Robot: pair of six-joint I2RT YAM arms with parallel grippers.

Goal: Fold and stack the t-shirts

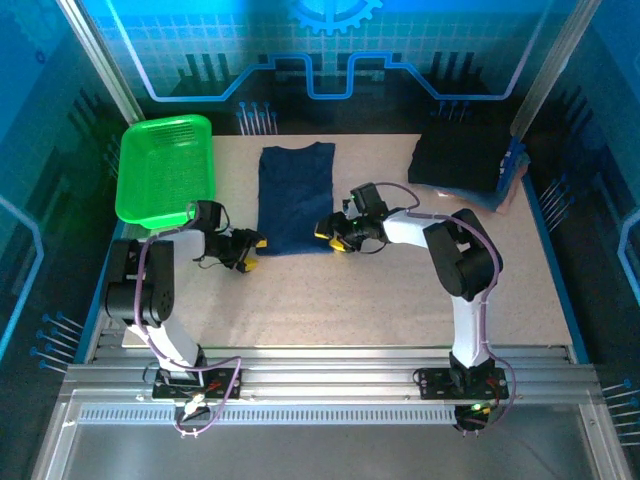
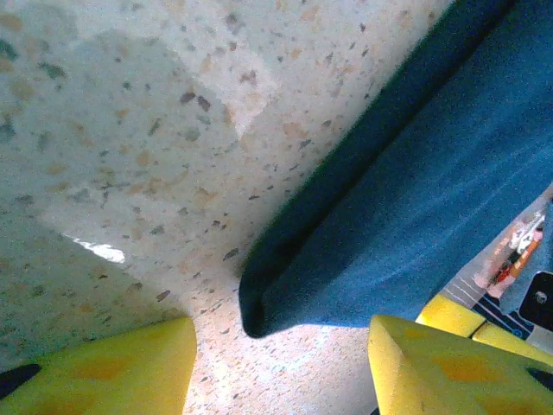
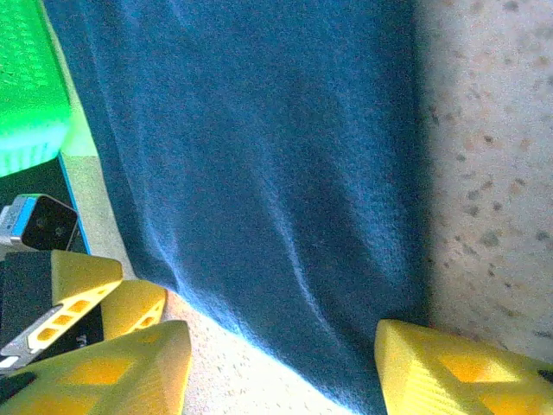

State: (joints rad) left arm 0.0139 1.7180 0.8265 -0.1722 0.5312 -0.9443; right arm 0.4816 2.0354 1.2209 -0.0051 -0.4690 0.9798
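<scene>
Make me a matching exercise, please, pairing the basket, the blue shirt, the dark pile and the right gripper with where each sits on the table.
Things:
1. basket
2. blue shirt
3. dark pile
4. right gripper

Places:
A. far right corner
B. at the blue shirt's near right corner
C. far left corner
D. middle, towards the far edge

Pairs: 1-C, 2-D, 3-A, 4-B.

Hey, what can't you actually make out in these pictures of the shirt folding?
Top view: dark stack, too small and dark to count shirts.
Left wrist view: blue shirt cut off by the frame edges; fold layers lost in shadow.
Right wrist view: green basket cropped to a corner.
</scene>
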